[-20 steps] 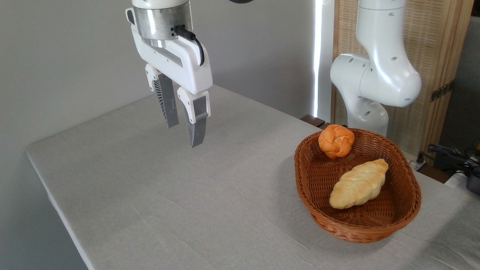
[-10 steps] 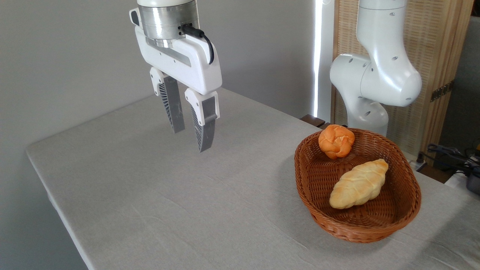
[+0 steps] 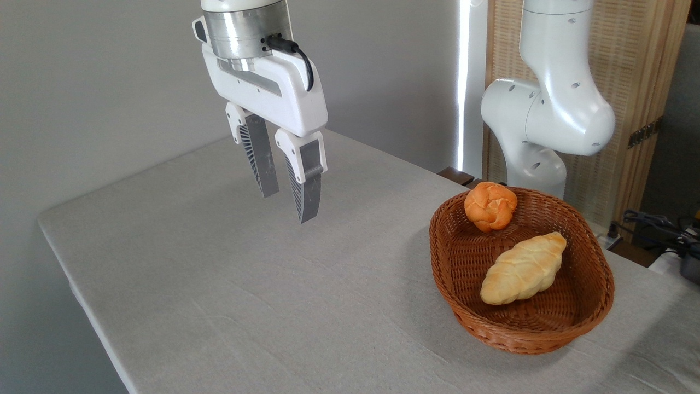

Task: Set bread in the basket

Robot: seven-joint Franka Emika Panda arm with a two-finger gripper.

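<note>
The bread [image 3: 523,268] lay in the basket [image 3: 593,306]; well left of the basket, the empty gripper [image 3: 288,207] hung, fingers parted.

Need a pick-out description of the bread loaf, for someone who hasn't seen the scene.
Start at the brown wicker basket on the right side of the grey table. Two baked items lie inside it; the bread is the one nearer the camera, lying diagonally on the basket floor. It is long, braided and pale yellow with pointed ends, unlike the small round orange bun at the far end.
</note>
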